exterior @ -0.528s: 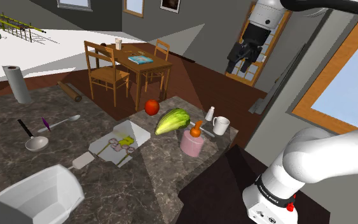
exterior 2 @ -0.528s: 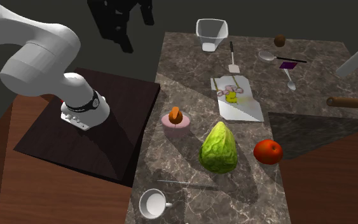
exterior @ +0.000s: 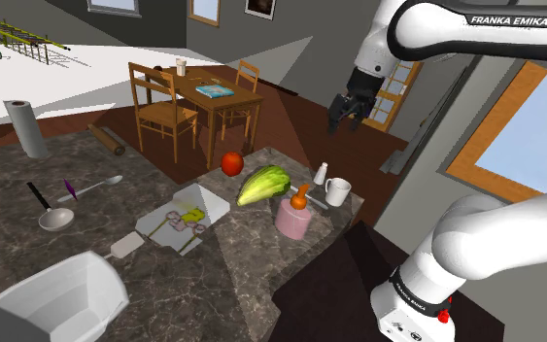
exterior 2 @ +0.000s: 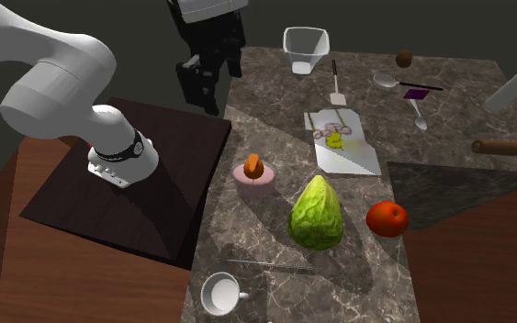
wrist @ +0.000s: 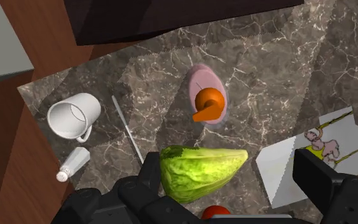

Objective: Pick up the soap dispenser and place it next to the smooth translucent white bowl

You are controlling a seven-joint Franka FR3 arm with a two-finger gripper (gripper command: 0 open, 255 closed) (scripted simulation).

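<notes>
"What stood on that counter?"

"It was a dark countertop [exterior: 224, 264] [exterior 2: 275, 240] [wrist: 279, 70] veined like marble. A rounded pale pink soap dispenser [exterior: 292, 218] [exterior 2: 252, 180] [wrist: 204, 81] with an orange pump stood upright just beside a crinkly green cabbage [exterior: 263, 183] [exterior 2: 317, 213] [wrist: 199, 173]."

"And the bowl?"

"The plain white angular bowl [exterior: 52, 296] [exterior 2: 304, 46] sat well apart from the cabbage. Beyond the cabbage, off the counter, was a wooden dining table [exterior: 213, 97] with chairs."

"The arm?"

"Its all-black gripper [exterior: 344, 117] [exterior 2: 203, 92] [wrist: 229, 172] hung well above the cabbage, clear of the dispenser, with its fingers spread apart."
</notes>
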